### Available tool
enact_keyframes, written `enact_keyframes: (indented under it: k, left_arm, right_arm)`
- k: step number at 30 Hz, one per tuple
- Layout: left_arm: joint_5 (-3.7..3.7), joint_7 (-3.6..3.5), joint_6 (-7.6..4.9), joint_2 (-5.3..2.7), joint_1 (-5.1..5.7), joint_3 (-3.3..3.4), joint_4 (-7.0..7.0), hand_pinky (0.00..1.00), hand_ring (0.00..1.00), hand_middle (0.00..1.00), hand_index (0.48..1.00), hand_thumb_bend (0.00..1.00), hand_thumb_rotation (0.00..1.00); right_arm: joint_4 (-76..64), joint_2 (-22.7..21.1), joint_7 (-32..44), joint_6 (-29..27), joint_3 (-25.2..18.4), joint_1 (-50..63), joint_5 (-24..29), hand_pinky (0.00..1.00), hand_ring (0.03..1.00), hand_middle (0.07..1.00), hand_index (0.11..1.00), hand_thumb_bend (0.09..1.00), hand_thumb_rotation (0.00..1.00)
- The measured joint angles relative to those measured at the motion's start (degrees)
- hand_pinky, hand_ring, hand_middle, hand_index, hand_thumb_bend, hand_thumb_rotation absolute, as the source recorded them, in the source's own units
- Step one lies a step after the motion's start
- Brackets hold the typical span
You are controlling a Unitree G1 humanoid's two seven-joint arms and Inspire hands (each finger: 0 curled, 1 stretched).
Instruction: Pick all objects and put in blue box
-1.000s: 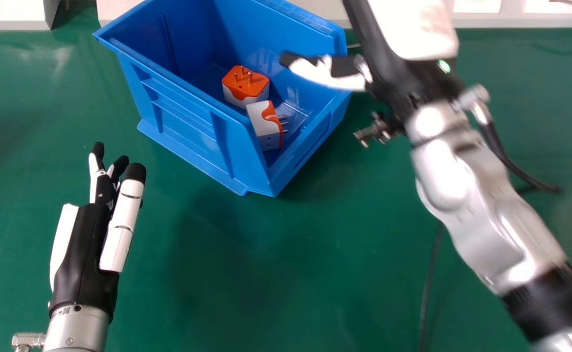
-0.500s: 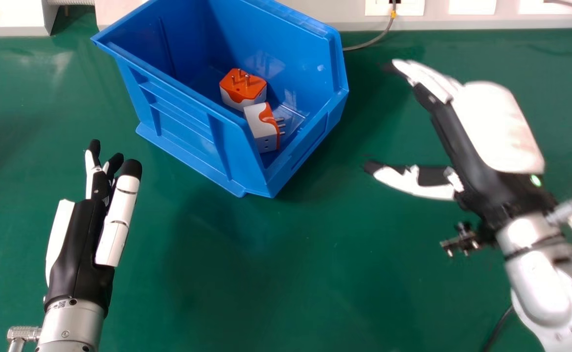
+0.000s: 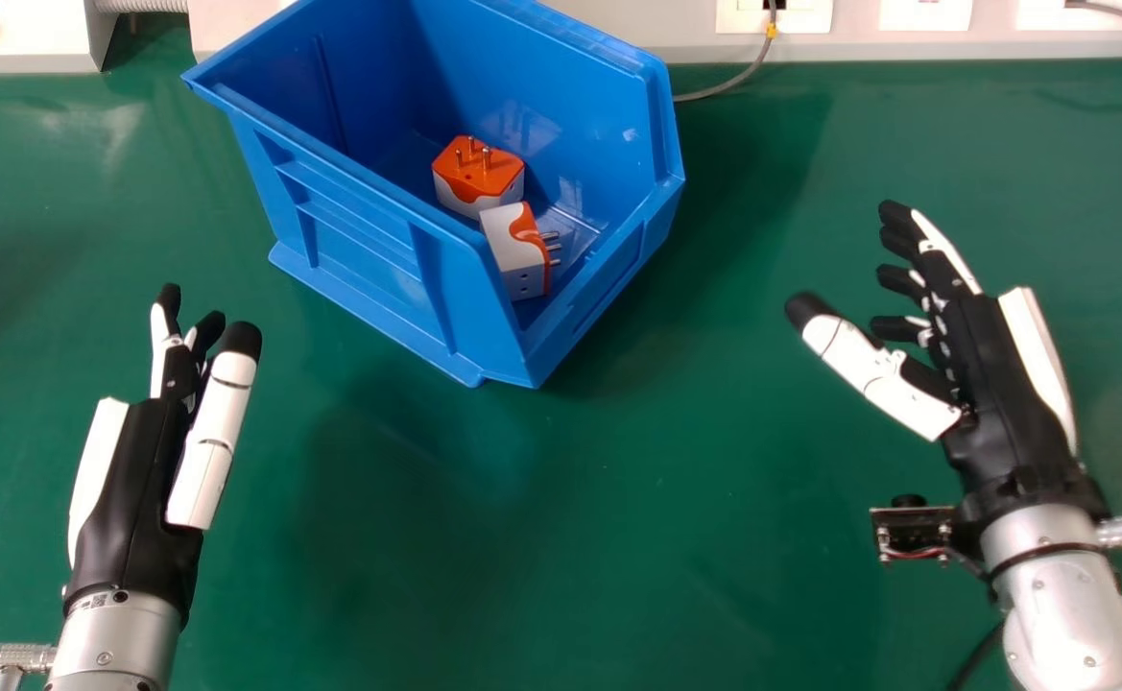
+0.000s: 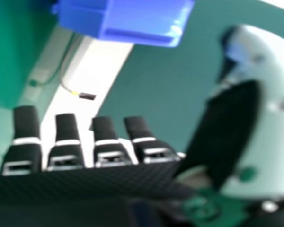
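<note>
The orange plug [image 3: 477,176] and white plug [image 3: 514,254] are held in the box [image 3: 359,230], top middle. The first is pointed up, the second right, with its long side tipped slightly from upright. Nothing is gripped by the loose right hand [image 3: 1002,384], at right, or left hand [image 3: 143,470], lower left. The putting-in looks done; only rest seems needed.
</note>
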Motion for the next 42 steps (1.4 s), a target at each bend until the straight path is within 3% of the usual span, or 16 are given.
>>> enact_keyframes:
  k: [5, 11, 15, 20, 28, 32, 34, 37, 40, 42]
  left_arm:
    - [-0.96, -1.11, -0.14, 1.0, 0.31, 1.03, 0.13, 0.91, 0.95, 0.98, 0.994, 0.51, 1.0]
    - [-1.05, -2.3, -0.37, 2.29, 1.15, 1.17, 0.12, 0.91, 0.96, 0.98, 0.994, 0.51, 1.0]
    - [-1.25, -2.89, -1.15, 3.29, 1.22, 1.94, 0.73, 0.91, 0.96, 0.98, 0.994, 0.52, 1.0]
    - [-1.25, -2.95, -2.03, 4.22, 1.22, 2.75, 1.6, 0.91, 0.96, 0.98, 0.993, 0.54, 1.0]
    - [-1.96, -2.98, -3.61, 4.24, 0.87, 2.93, 2.46, 0.9, 0.97, 0.99, 0.99, 0.54, 1.0]
    - [-4.05, -3.44, -3.62, 3.88, 0.16, 2.95, 3.14, 0.9, 0.97, 1.0, 0.991, 0.52, 1.0]
    - [-4.2, -3.52, -3.59, 3.69, 0.11, 2.95, 3.13, 0.91, 0.98, 1.0, 0.995, 0.52, 1.0]
    - [-4.99, -3.69, -3.53, 3.57, 0.11, 2.95, 3.09, 0.91, 0.98, 1.0, 0.998, 0.53, 1.0]
    - [-4.99, -3.6, -3.23, 3.56, 0.11, 2.91, 2.83, 0.91, 0.98, 1.0, 0.999, 0.53, 1.0]
    - [-4.57, -3.42, -3.07, 3.57, 0.12, 2.9, 2.76, 0.91, 0.98, 1.0, 1.0, 0.53, 1.0]
  right_arm:
    - [-2.4, 1.6, 3.3, 6.4, -1.0, 0.4, 5.3, 0.86, 0.953, 0.975, 0.956, 0.351, 0.74]
    - [-7.2, 2.8, 5.4, 14.2, -1.4, 0.4, 9.6, 0.88, 0.981, 0.99, 0.982, 0.351, 0.86]
    - [-7.5, 3.0, 6.1, 15.7, -2.2, -0.1, 11.3, 0.92, 0.992, 0.996, 0.993, 0.357, 0.94]
    - [-7.5, 2.9, 5.7, 14.6, -2.4, -0.6, 10.5, 0.95, 0.998, 0.999, 0.998, 0.364, 0.98]
    - [-3.9, 2.4, 5.3, 7.1, -2.5, -0.8, 8.6, 0.99, 1.0, 1.0, 1.0, 0.397, 1.0]
    - [-0.9, 1.5, 5.2, 3.0, -2.7, -1.3, 7.5, 1.0, 1.0, 1.0, 1.0, 0.399, 1.0]
    - [-0.1, 1.2, 5.2, 1.3, -2.9, -1.4, 7.0, 1.0, 1.0, 1.0, 1.0, 0.397, 1.0]
    - [0.4, 1.1, 5.2, -0.4, -3.0, -1.5, 6.6, 1.0, 1.0, 1.0, 1.0, 0.393, 1.0]
    - [1.4, 1.0, 5.1, -1.6, -3.1, -1.7, 6.4, 1.0, 1.0, 1.0, 1.0, 0.394, 1.0]
    - [2.0, 0.9, 5.1, -2.1, -3.1, -1.7, 6.3, 1.0, 1.0, 1.0, 1.0, 0.396, 1.0]
